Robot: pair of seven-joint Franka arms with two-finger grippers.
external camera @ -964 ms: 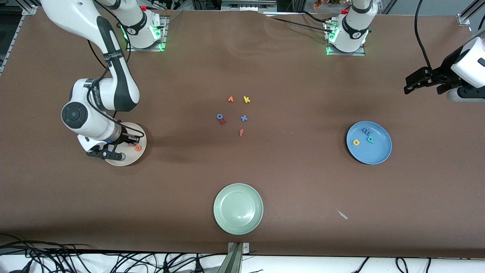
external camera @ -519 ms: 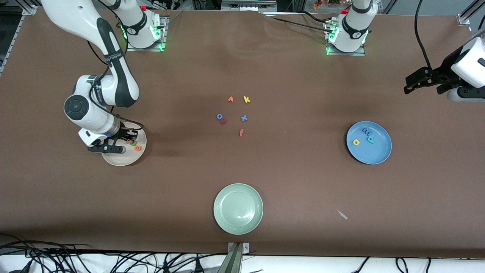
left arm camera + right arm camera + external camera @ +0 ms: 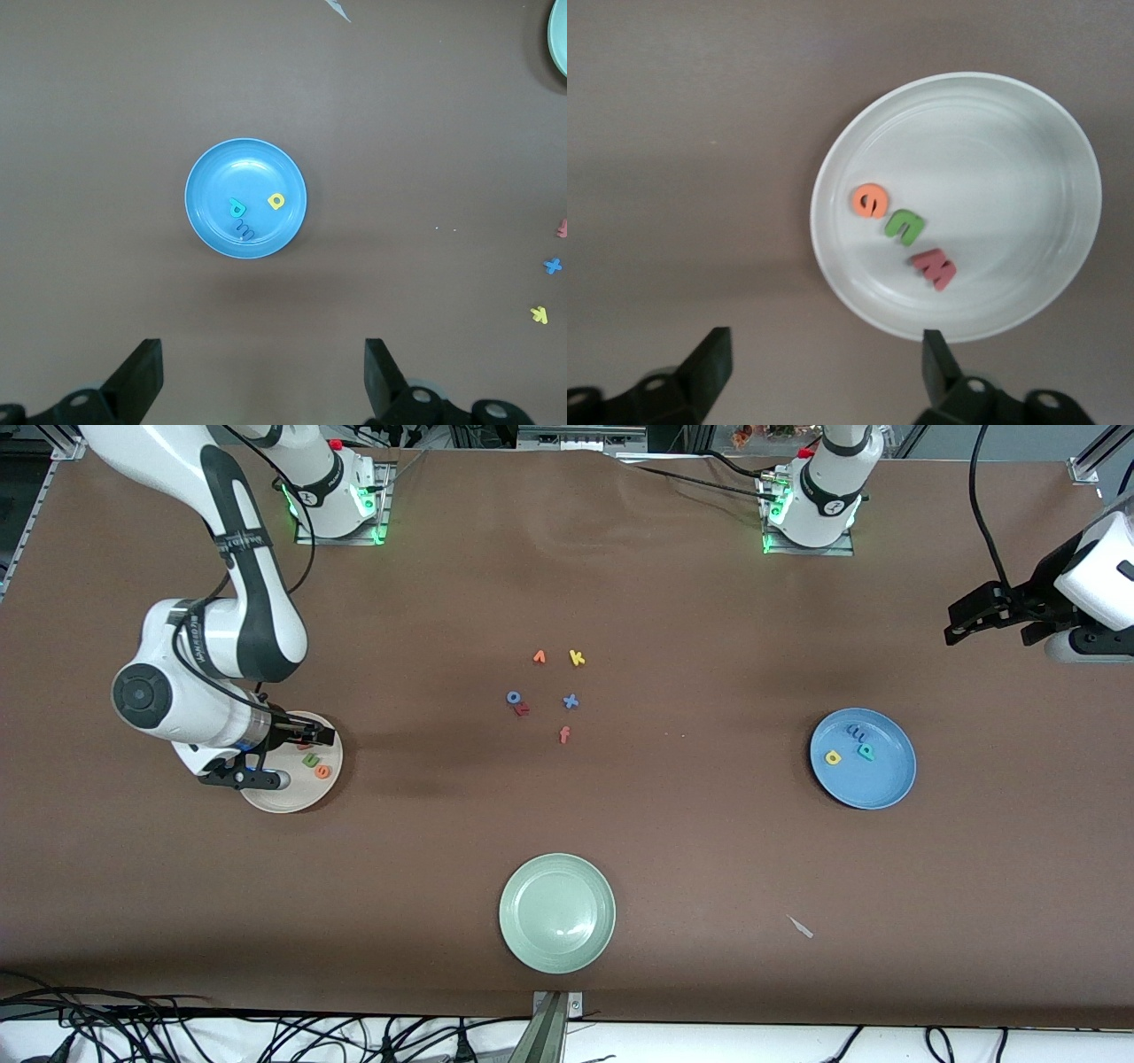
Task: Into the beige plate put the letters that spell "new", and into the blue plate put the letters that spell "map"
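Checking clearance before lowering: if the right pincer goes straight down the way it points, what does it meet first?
Probably the beige plate. The right pincer hangs open over its rim, pointing down. The w, n and e lie just ahead of the fingers, so it may land by them; depth is unclear.

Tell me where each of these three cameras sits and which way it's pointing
Front view: high across the table, facing both arm bases; shows both arms, the pale green plate nearest it.
Left wrist view: on the waiting left arm, looking down at the blue plate; open left gripper shows.
Right wrist view: over the beige plate; open right gripper shows.
Shared: front and right wrist both show the orange e.
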